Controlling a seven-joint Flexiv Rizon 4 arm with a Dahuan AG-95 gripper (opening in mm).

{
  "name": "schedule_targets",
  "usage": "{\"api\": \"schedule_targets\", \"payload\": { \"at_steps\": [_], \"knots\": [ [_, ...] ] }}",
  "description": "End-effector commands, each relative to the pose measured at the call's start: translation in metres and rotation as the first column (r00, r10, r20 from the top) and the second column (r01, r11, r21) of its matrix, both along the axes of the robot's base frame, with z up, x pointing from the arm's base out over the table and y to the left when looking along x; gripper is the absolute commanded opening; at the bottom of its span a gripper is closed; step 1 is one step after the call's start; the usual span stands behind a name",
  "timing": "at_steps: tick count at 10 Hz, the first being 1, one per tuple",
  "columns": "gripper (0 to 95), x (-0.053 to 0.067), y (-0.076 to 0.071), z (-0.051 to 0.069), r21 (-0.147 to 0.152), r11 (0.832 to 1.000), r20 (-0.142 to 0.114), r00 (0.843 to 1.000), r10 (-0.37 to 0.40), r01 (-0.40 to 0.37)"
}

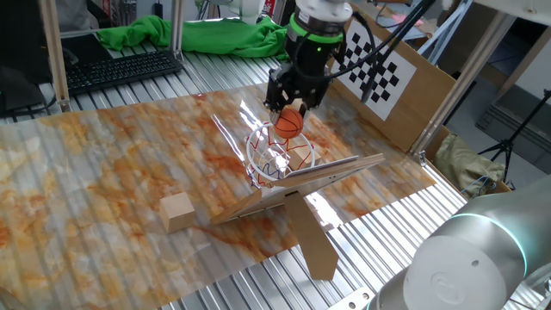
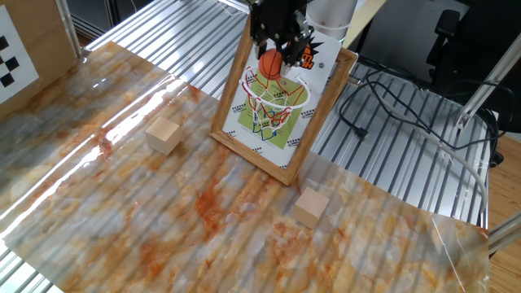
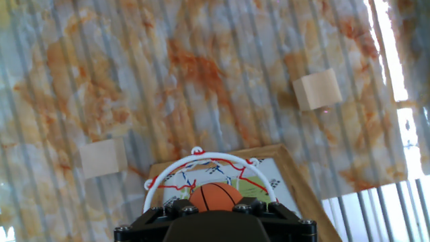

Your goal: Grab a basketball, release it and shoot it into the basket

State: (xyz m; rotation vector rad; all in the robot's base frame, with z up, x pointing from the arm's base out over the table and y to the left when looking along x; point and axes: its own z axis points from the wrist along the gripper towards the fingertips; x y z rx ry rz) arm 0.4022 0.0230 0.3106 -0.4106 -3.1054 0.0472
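Observation:
The orange basketball (image 1: 289,123) is held between my gripper's fingers, right above the white ring of the basket (image 1: 274,155). The gripper's fingers are half closed on the ball. The other fixed view shows the ball (image 2: 270,63) in the gripper (image 2: 277,45), over the basket's ring and net (image 2: 275,98). In the hand view the ball (image 3: 215,196) sits inside the outline of the basket's ring (image 3: 201,161), in the gripper (image 3: 215,214).
Two tan wooden blocks (image 2: 163,134) (image 2: 310,206) lie on the marbled sheet on either side of the hoop's stand (image 2: 244,146). A checkerboard panel (image 1: 379,73) leans at the back right. A keyboard (image 1: 120,69) and green cloth (image 1: 207,36) lie behind.

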Motion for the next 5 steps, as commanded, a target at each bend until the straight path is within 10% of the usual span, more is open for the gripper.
{"api": "schedule_targets", "payload": {
  "at_steps": [1, 2, 3, 5],
  "knots": [
    [57.0, 0.0020, 0.0031, -0.0063, 0.005, 0.999, -0.006, 0.999, -0.045, 0.045],
    [57.0, 0.0031, 0.0042, -0.0081, 0.009, 0.998, -0.013, 0.998, -0.058, 0.058],
    [76.0, 0.0034, 0.0046, -0.0087, 0.013, 0.998, -0.020, 0.998, -0.065, 0.066],
    [76.0, 0.0035, 0.0052, -0.0097, 0.015, 0.997, -0.033, 0.997, -0.077, 0.077]
  ]
}}
